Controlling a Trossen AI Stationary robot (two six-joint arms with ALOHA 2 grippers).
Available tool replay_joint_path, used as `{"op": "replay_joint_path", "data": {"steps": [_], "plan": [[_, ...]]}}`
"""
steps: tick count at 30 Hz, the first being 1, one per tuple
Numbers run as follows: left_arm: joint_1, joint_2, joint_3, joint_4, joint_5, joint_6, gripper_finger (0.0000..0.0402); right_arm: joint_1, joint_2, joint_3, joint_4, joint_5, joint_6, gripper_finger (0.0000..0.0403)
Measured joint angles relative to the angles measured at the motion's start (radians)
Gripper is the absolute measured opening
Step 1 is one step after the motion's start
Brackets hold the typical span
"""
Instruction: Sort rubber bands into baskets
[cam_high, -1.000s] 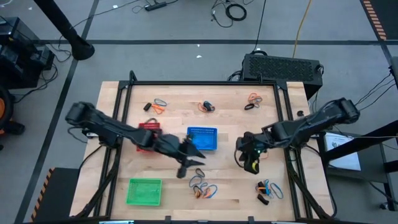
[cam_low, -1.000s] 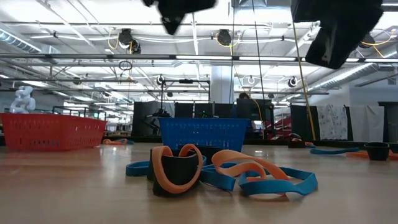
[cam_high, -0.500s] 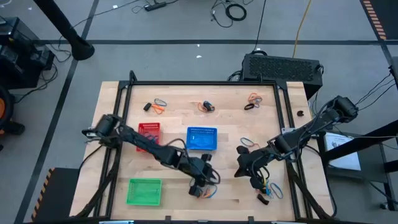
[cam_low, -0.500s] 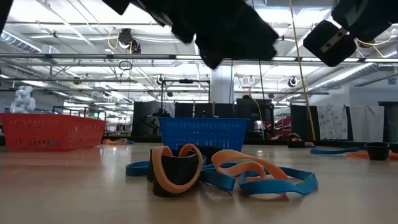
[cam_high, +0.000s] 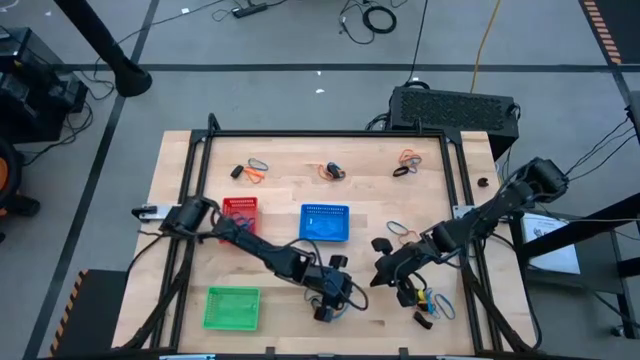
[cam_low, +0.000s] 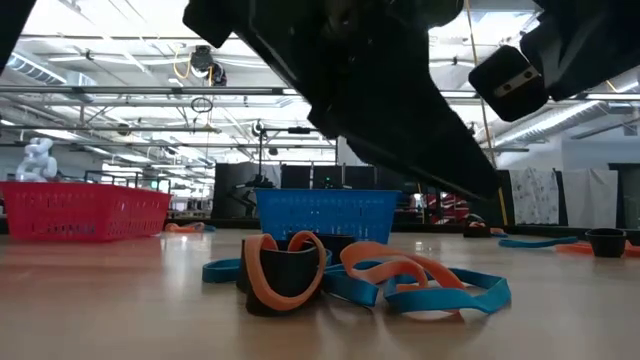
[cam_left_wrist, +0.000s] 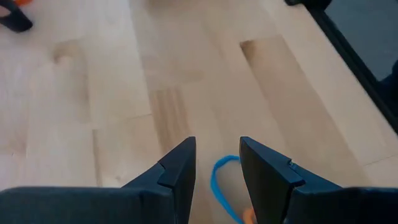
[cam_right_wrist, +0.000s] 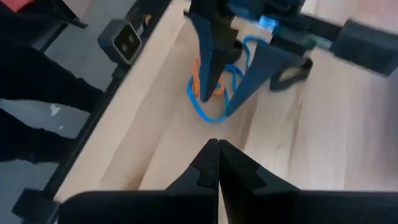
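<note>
- Here the left gripper (cam_high: 327, 305) hangs low over the near-centre pile (cam_high: 333, 303) of tangled bands, its fingers (cam_left_wrist: 179, 168) part open with nothing clamped; in its wrist view a blue band (cam_left_wrist: 219, 183) shows on the wood in the gap between them.
- The bands in that pile (cam_low: 350, 275) overlap: orange, blue and black loops lie across each other. A closing grip could catch two colours at once, and a mixed pinch would put a wrong band in a basket.
- The blue loop lies flat on the table (cam_high: 290, 190). If the fingers close too high they may slide over it and come up empty; too low and the tips scrape the wood.
- A lifted band could drag its neighbours and scatter them toward the near table edge.
- The right gripper (cam_high: 381, 272) is shut and holds nothing, near right of the pile. It sits close to the left one, so the two arms may collide if both move in.
- The blue basket (cam_high: 325, 222) sits just far of the pile, the red one (cam_high: 240, 214) at far left, the green one (cam_high: 232, 307) at near left; a stretched band may snap off on the way.
- Other clumps lie at the far side (cam_high: 333, 171) and near right (cam_high: 432, 303), still unsorted.
</note>
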Motion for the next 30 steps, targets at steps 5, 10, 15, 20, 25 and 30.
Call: {"op": "replay_joint_path", "data": {"steps": [5, 10, 15, 20, 25, 30], "plan": [[-0.006, 0.010, 0.001, -0.031, 0.003, 0.000, 0.0131, 0.000, 0.002, 0.000, 0.004, 0.002, -0.004, 0.0000], [-0.006, 0.007, 0.000, -0.031, -0.001, -0.001, 0.0131, 0.000, 0.001, 0.000, 0.007, 0.004, -0.007, 0.0000], [-0.006, 0.026, 0.000, -0.015, -0.001, -0.003, 0.0131, 0.000, 0.002, 0.000, 0.007, 0.008, -0.002, 0.0000], [-0.015, 0.052, -0.001, -0.012, -0.001, -0.004, 0.0131, -0.001, 0.001, 0.001, 0.012, 0.009, 0.000, 0.0000], [-0.017, 0.072, 0.000, -0.004, -0.005, -0.060, 0.0131, -0.013, 0.001, 0.001, 0.015, 0.009, 0.001, 0.0000], [-0.021, 0.076, 0.002, -0.025, 0.025, -0.056, 0.0126, -0.014, 0.001, 0.001, 0.014, 0.010, 0.001, 0.0000]]}}
